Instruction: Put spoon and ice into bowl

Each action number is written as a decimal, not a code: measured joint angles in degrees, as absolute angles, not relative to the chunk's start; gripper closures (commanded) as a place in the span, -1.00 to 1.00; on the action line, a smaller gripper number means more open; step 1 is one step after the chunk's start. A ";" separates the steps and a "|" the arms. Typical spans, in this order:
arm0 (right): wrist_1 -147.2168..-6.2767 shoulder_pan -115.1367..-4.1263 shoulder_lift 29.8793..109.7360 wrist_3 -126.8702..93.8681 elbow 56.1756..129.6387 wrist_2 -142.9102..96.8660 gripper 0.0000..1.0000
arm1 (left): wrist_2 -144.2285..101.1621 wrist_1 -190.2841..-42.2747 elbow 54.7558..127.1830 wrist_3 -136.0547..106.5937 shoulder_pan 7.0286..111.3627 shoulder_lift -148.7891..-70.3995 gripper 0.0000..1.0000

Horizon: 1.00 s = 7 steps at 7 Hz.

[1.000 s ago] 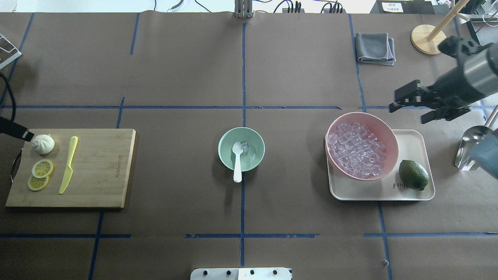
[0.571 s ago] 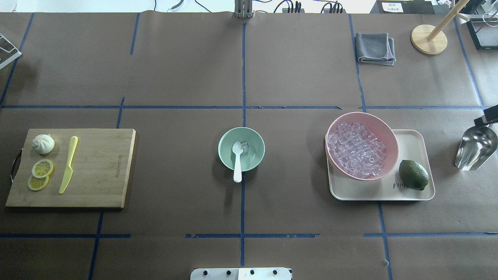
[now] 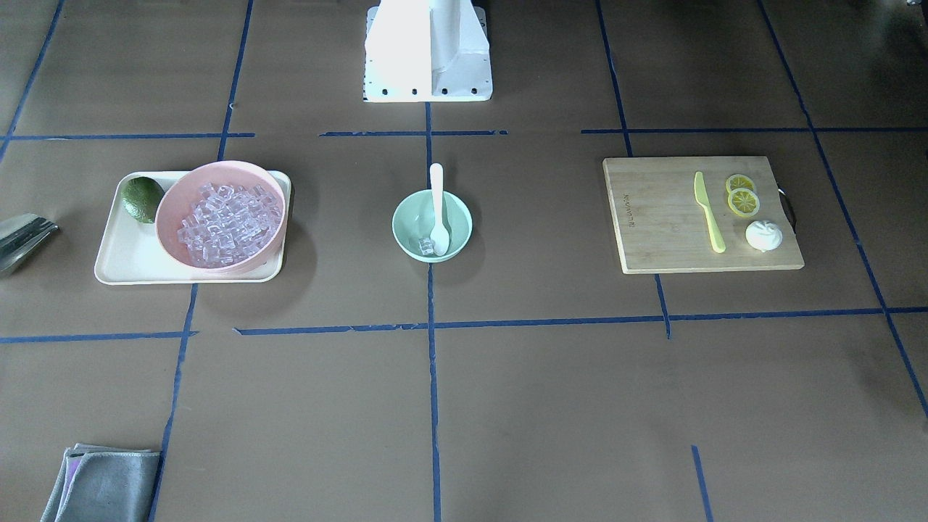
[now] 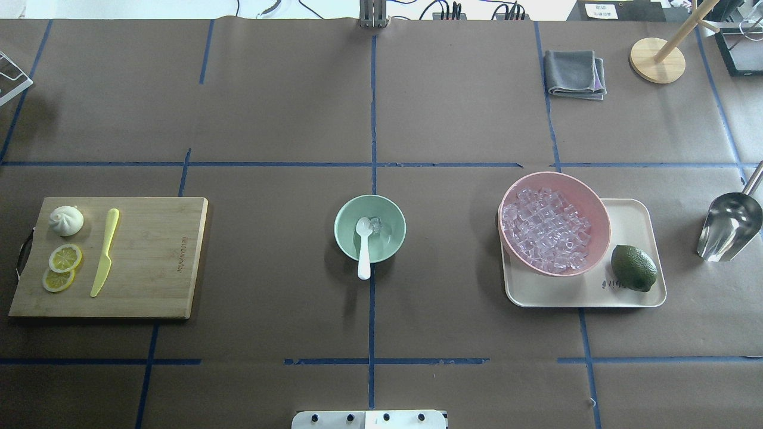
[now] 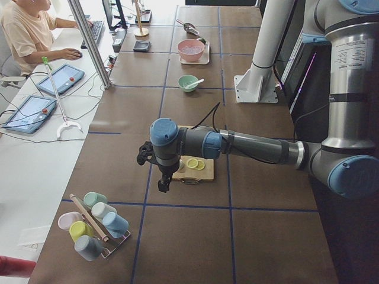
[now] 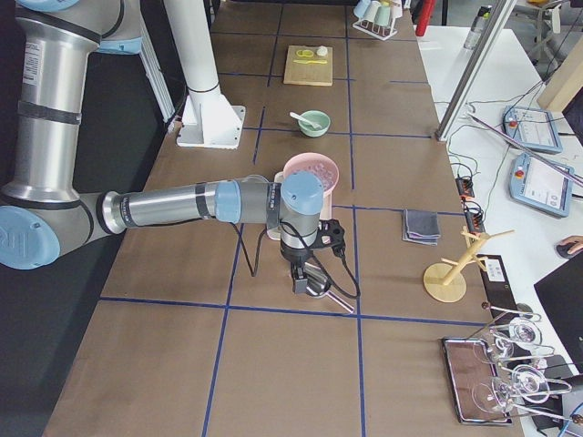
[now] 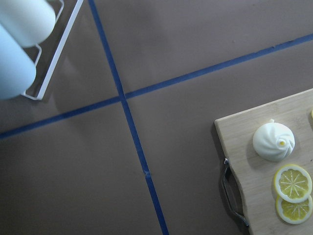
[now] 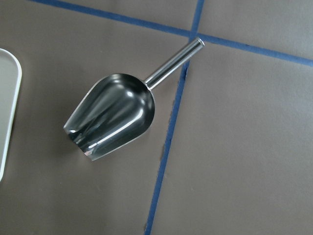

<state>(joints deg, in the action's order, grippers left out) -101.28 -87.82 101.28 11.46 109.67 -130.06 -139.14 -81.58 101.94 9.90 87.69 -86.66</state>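
Found spoon (image 4: 363,253) in bowl (image 4: 396,219), handle overhanging at 6 o'clock, ice (image 4: 375,224) beside scoop; judged complete, so avoid nudging handle. Left gripper (image 5: 165,183), right gripper (image 6: 300,280) — both jaws open

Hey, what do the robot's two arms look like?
Left arm and right arm match: silver tubes, pale blue joint caps, dark bands. Each ends in a black tool, left tool, right tool, with black cable trailing. A white label marks the left arm.

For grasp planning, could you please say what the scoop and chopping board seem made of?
The shiny silver scoop looks like polished metal, probably steel: mirror-like reflections. The tan rectangular chopping board looks like matte bamboo or wood: visible grain.
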 measured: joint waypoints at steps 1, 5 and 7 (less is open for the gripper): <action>-101.75 -88.07 101.13 12.24 107.82 -130.06 -0.98 | -139.63 -79.30 101.94 9.00 87.76 -86.65 -0.99; -102.09 -88.22 101.25 12.55 107.14 -132.21 -0.98 | -137.95 -80.01 101.60 8.14 88.94 -85.70 -1.00; -101.66 -88.13 100.58 12.15 106.42 -134.59 -0.98 | -134.23 -80.70 102.62 8.12 89.95 -84.35 -1.00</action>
<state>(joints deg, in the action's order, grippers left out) -101.66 -88.13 100.58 12.15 106.42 -134.59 -134.23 -80.70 102.62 8.12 89.95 -84.35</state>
